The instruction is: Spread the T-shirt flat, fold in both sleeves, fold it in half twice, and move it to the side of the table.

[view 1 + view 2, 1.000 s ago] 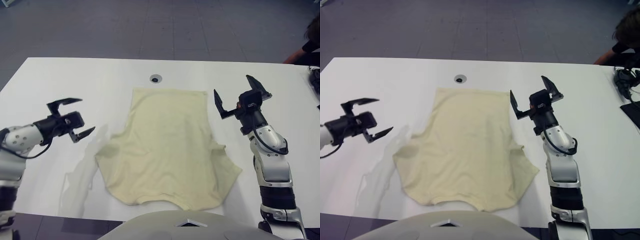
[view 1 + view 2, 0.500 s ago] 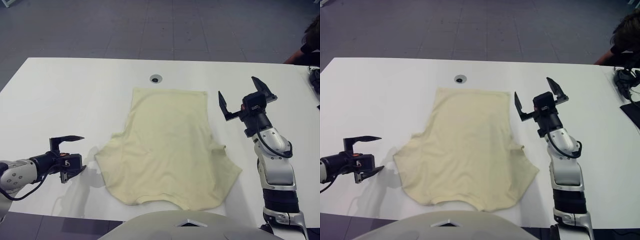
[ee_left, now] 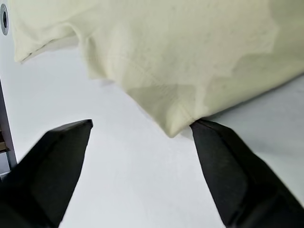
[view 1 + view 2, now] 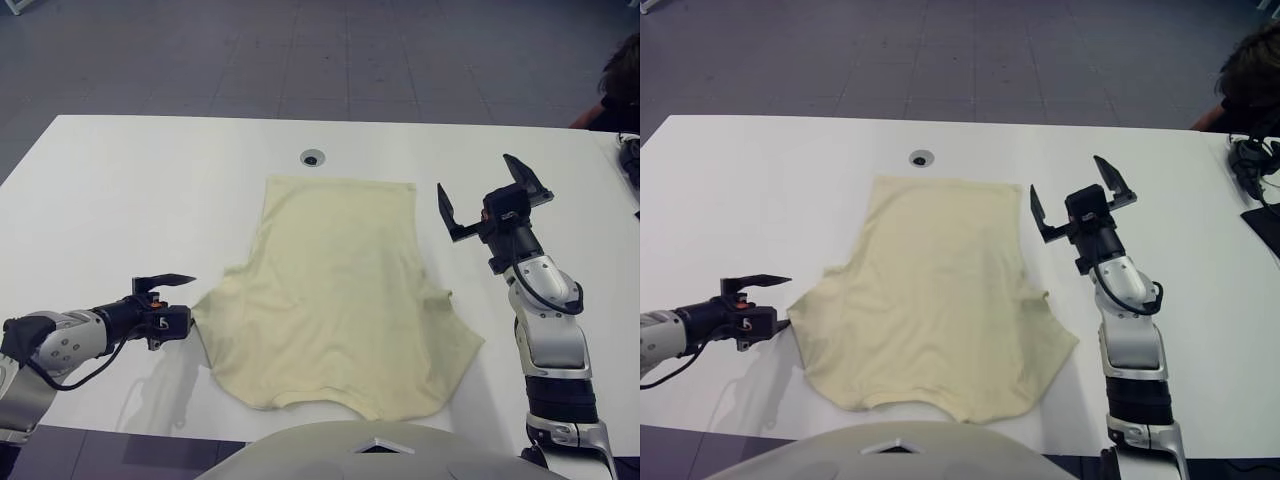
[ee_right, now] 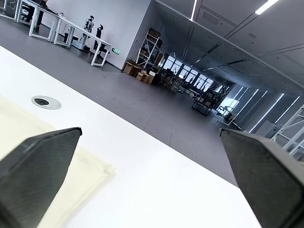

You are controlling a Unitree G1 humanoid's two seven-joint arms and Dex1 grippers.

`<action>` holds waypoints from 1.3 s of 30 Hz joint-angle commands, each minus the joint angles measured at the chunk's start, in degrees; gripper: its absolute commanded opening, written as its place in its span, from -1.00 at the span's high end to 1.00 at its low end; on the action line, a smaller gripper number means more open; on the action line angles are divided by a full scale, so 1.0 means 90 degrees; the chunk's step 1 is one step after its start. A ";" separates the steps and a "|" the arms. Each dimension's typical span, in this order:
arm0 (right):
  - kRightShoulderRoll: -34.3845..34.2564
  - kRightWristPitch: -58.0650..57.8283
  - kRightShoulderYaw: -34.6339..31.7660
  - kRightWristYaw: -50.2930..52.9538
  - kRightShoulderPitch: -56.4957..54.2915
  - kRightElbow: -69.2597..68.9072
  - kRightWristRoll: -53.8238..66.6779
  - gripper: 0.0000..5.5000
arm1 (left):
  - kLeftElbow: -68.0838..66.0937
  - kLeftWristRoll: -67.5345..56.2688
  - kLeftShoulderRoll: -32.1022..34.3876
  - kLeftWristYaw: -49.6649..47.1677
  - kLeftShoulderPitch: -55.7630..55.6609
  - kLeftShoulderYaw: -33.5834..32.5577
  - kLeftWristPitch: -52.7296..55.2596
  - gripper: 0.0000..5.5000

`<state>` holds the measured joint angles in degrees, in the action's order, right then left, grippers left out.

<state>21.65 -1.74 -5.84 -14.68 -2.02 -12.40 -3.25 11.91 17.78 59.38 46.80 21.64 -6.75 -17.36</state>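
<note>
Though left fingers [image 3: 228,171] at T-shirt sleeve [image 3: 161,95], contact unclear.

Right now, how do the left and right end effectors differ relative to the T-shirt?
The left end effector sits low by the table, at the T-shirt's left sleeve edge; the right end effector is raised, clear of the cloth. The left points sideways at the shirt, the right level toward the far table edge. Both are open and empty.
</note>
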 commanded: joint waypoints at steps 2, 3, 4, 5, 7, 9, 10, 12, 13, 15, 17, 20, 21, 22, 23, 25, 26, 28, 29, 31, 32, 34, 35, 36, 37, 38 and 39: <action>0.0050 0.0005 0.0085 0.0018 0.0052 -0.0043 -0.0169 -0.96 | -0.0361 0.0037 -0.0035 0.0108 0.0019 0.0350 0.0032 -0.01; 0.0050 0.0004 0.0090 0.0013 0.0054 -0.0041 -0.0188 -0.96 | -0.0394 0.0040 -0.0031 0.0103 0.0006 0.0366 0.0031 0.05; 0.0043 -0.0001 0.0089 0.0008 0.0054 -0.0048 -0.0194 -0.96 | -0.0413 0.0032 -0.0026 0.0106 0.0000 0.0377 0.0035 0.11; 0.0034 -0.0004 0.0086 0.0003 0.0053 -0.0053 -0.0197 -0.96 | -0.0428 0.0026 -0.0017 0.0106 -0.0005 0.0387 0.0039 0.15; 0.0023 -0.0018 0.0084 -0.0008 0.0047 -0.0069 -0.0195 -0.96 | -0.0442 0.0036 0.0023 0.0092 0.0028 0.0371 0.0057 0.26; 0.0018 -0.0023 0.0082 -0.0017 0.0045 -0.0076 -0.0187 -0.96 | -0.0468 0.0044 0.0066 0.0074 0.0058 0.0334 0.0059 0.42; 0.0015 -0.0029 0.0081 -0.0016 0.0050 -0.0087 -0.0184 -0.96 | -0.0482 0.0039 0.0088 0.0074 0.0057 0.0315 0.0052 0.46; 0.0013 -0.0038 0.0083 -0.0016 0.0059 -0.0109 -0.0176 -0.96 | -0.0477 0.0027 0.0117 0.0073 0.0065 0.0281 0.0048 0.61; 0.0012 -0.0040 0.0085 -0.0018 0.0062 -0.0118 -0.0171 -0.96 | -0.0457 0.0019 0.0129 0.0075 0.0076 0.0264 0.0053 0.66; 0.0008 -0.0041 0.0092 -0.0021 0.0063 -0.0128 -0.0170 -0.96 | -0.0432 0.0003 0.0144 0.0081 0.0074 0.0245 0.0064 0.84; 0.0004 -0.0037 0.0098 -0.0023 0.0059 -0.0126 -0.0169 -0.96 | -0.0429 -0.0002 0.0153 0.0085 0.0063 0.0241 0.0063 0.97; 0.0004 -0.0028 0.0102 -0.0034 0.0067 -0.0133 -0.0161 -0.96 | -0.0396 -0.0002 0.0164 0.0077 0.0088 0.0205 0.0069 0.99; 0.0004 -0.0026 0.0105 -0.0038 0.0061 -0.0125 -0.0160 -0.96 | -0.0382 -0.0028 0.0166 0.0089 0.0087 0.0199 0.0066 0.99; 0.0004 -0.0024 0.0108 -0.0041 0.0056 -0.0119 -0.0159 -0.96 | -0.0367 -0.0048 0.0169 0.0099 0.0089 0.0192 0.0065 0.99; 0.0002 -0.0027 0.0112 -0.0042 0.0055 -0.0124 -0.0159 -0.96 | -0.0357 -0.0059 0.0170 0.0103 0.0089 0.0187 0.0065 0.99; -0.0002 -0.0030 0.0118 -0.0044 0.0056 -0.0137 -0.0158 -0.96 | -0.0342 -0.0060 0.0171 0.0099 0.0092 0.0179 0.0068 0.99; -0.0003 -0.0030 0.0120 -0.0046 0.0056 -0.0139 -0.0156 -0.96 | -0.0335 -0.0059 0.0171 0.0098 0.0094 0.0176 0.0067 0.99; -0.0004 -0.0027 0.0122 -0.0048 0.0056 -0.0139 -0.0153 -0.96 | -0.0300 -0.0072 0.0171 0.0103 0.0097 0.0165 0.0071 0.99; -0.0005 -0.0025 0.0124 -0.0049 0.0055 -0.0138 -0.0153 -0.96 | -0.0276 -0.0083 0.0169 0.0103 0.0098 0.0154 0.0068 0.99; -0.0004 -0.0025 0.0128 -0.0053 0.0053 -0.0138 -0.0154 -0.96 | -0.0169 -0.0212 0.0136 0.0115 0.0083 0.0095 0.0063 0.99; -0.0005 -0.0030 0.0133 -0.0052 0.0047 -0.0137 -0.0156 -0.96 | -0.0098 -0.0324 0.0120 0.0143 0.0064 0.0052 0.0072 0.99; -0.0005 -0.0032 0.0143 -0.0051 0.0040 -0.0134 -0.0165 -0.96 | 0.0072 -0.0556 0.0126 0.0227 0.0061 -0.0065 0.0089 0.99; -0.0003 -0.0028 0.0146 -0.0051 0.0039 -0.0131 -0.0169 -0.96 | 0.0185 -0.0683 0.0132 0.0275 0.0056 -0.0148 0.0118 0.99; -0.0004 -0.0025 0.0148 -0.0043 0.0042 -0.0130 -0.0178 -0.96 | 0.0269 -0.0810 0.0145 0.0330 0.0020 -0.0204 0.0142 0.99; -0.0003 -0.0020 0.0152 -0.0038 0.0046 -0.0130 -0.0184 -0.96 | 0.0370 -0.0942 0.0159 0.0393 0.0009 -0.0261 0.0153 0.99; -0.0004 -0.0015 0.0162 -0.0034 0.0049 -0.0133 -0.0192 -0.96 | 0.0498 -0.1105 0.0170 0.0478 0.0023 -0.0329 0.0168 0.99; -0.0007 -0.0014 0.0171 -0.0028 0.0053 -0.0139 -0.0200 -0.96 | 0.0598 -0.1233 0.0179 0.0550 0.0032 -0.0386 0.0174 0.99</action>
<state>21.62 -1.76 -4.43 -14.99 -1.96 -12.97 -4.99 14.98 9.14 59.79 50.11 22.01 -8.80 -16.05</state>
